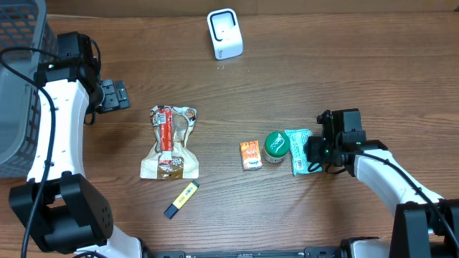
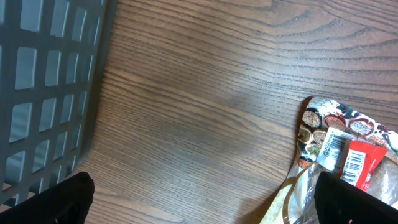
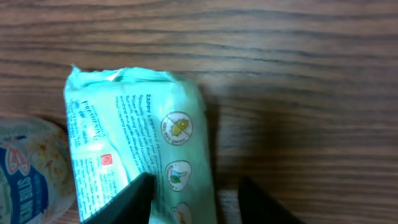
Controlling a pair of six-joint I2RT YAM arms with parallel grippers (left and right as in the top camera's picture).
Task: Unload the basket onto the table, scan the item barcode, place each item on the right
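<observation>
A mint-green packet [image 1: 300, 147] lies on the table at the right; the right wrist view shows it [image 3: 134, 118] printed side up, with no barcode in sight. My right gripper [image 1: 315, 152] is low over its right end. In that view the gripper [image 3: 194, 202] straddles the packet's right edge: one finger rests over the wrapper, the other stands on bare wood with a gap to the packet, so it is open. A white scanner [image 1: 224, 33] stands at the back. My left gripper [image 1: 115, 95] is wide open at the far left, [image 2: 202, 205] holding nothing.
A green round tub [image 1: 275, 145] touches the packet's left side, with an orange box [image 1: 250, 155] beside it. A snack bag [image 1: 171, 142] with barcode labels [image 2: 333, 146] and a yellow marker [image 1: 181, 200] lie mid-left. A grey basket [image 1: 18, 79] fills the left edge.
</observation>
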